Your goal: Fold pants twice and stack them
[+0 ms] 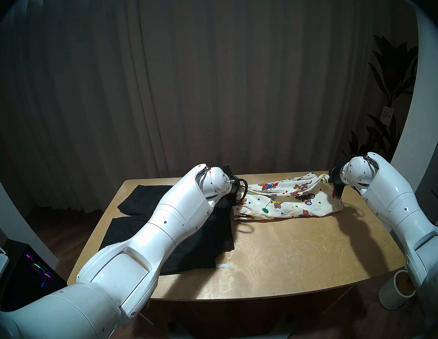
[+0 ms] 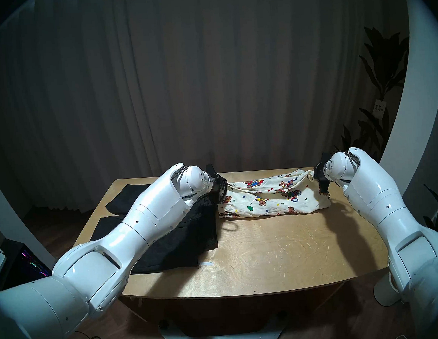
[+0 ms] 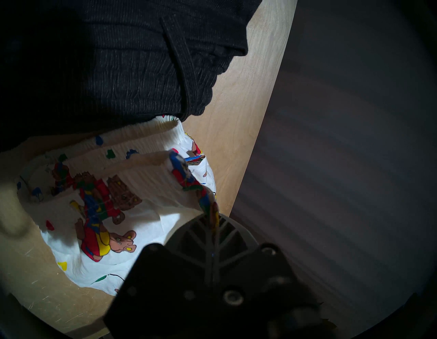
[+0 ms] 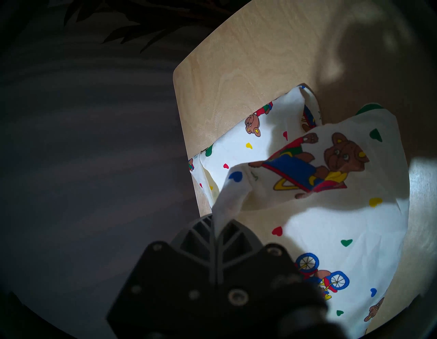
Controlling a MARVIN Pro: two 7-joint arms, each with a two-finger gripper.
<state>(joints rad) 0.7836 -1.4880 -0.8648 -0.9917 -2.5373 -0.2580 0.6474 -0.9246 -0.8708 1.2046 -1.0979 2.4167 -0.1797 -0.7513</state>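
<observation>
Both claws pinching bear-print pants [image 1: 286,199]

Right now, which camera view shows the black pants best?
Head stereo left: black pants lie spread on the table there, partly behind the left arm. Head stereo right shows nearly the same; left wrist only the ribbed waistband; right wrist nothing.

Plywood table [image 1: 282,253]: black pants [image 1: 191,243] left, teddy-print pants [image 1: 286,202] far right, edges touching.

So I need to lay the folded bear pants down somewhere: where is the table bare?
Bare wood fills the near right of the table, bordered by the black pants on the left and the bear-print pants behind. The left half and far edge are crowded.
</observation>
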